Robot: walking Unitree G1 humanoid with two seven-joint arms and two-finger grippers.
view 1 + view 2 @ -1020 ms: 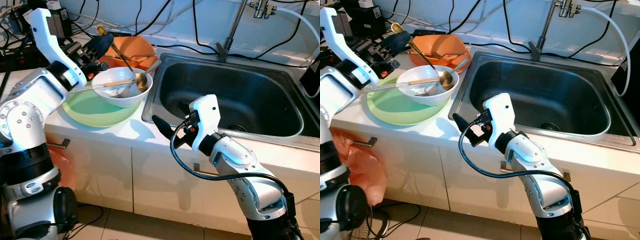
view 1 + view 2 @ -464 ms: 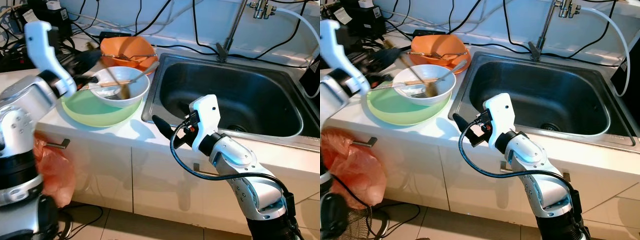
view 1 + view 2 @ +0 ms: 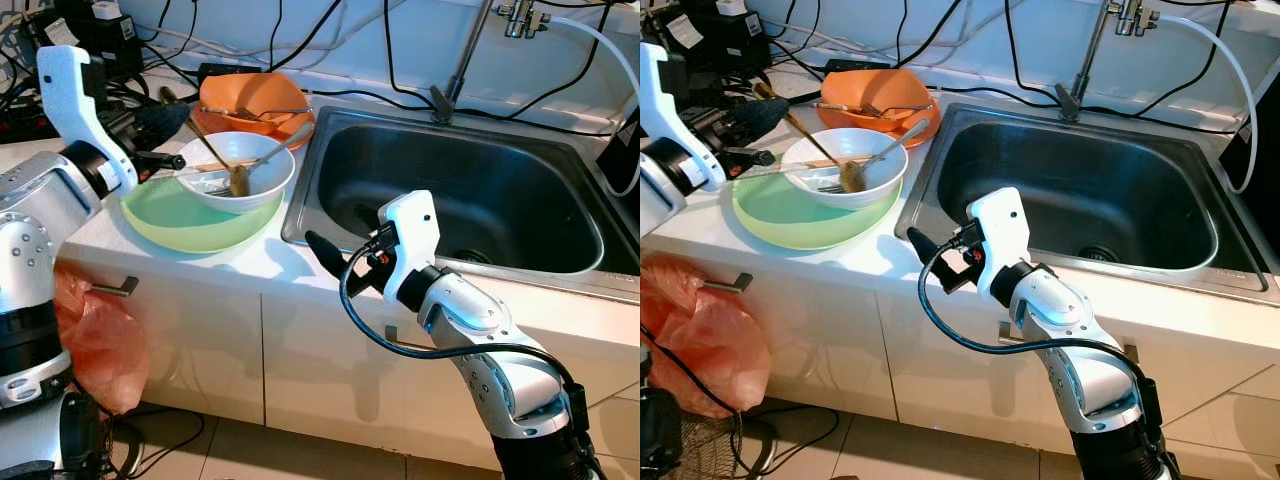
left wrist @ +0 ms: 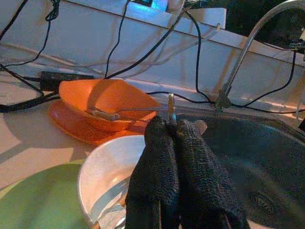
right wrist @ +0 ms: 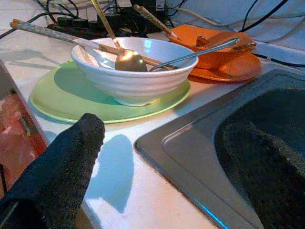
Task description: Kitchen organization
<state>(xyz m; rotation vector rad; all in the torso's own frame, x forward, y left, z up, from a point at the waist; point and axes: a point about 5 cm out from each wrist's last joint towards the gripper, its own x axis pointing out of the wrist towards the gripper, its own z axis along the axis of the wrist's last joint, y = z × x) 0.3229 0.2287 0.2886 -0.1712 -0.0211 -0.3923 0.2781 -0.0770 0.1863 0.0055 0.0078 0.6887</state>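
Note:
A white bowl [image 3: 262, 178] stands on a green plate [image 3: 190, 218] on the counter, left of the steel sink [image 3: 450, 190]. My left gripper [image 3: 165, 118] is shut on the handle of a brass spoon [image 3: 213, 152]. The spoon's bowl [image 5: 129, 61] rests inside the white bowl. In the left wrist view the handle tip pokes out above the closed fingers [image 4: 159, 157]. Chopsticks [image 5: 43, 34] and a silver spoon [image 3: 280, 148] also lie in the bowl. My right gripper [image 3: 335, 262] hangs open in front of the counter edge, holding nothing.
An orange bowl [image 3: 255, 98] holding a fork sits on an orange plate behind the white bowl. The faucet [image 3: 462, 55] rises behind the sink. Cables and power strips [image 3: 100, 30] crowd the back left. An orange plastic bag [image 3: 100, 340] hangs below the counter.
My left gripper has drawn back to the left and lower with the brass spoon. The spoon's bowl has moved from the white bowl's right rim down inside it. The right arm is unmoved.

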